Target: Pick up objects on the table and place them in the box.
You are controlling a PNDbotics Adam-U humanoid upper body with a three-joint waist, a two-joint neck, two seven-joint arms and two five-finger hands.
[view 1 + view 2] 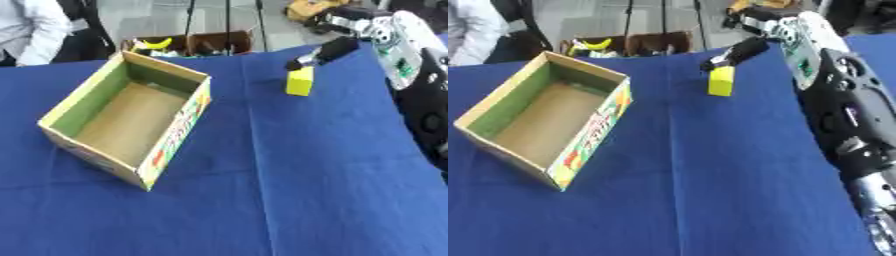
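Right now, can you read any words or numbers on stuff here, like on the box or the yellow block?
Box: its outer side has red, green and orange print, too blurred to read.
Yellow block: plain, no words or numbers.
Right hand above the block: no label to read.
Blue cloth: no text.

One open cardboard box (131, 120); one yellow block (299, 81); one blue tablecloth (332, 175).

A blue cloth (306, 165) is spread over the table. At twelve o'clock, beyond the far edge, brown open crates (210, 42) are set on the floor, a yellow item (157, 43) lodged in one
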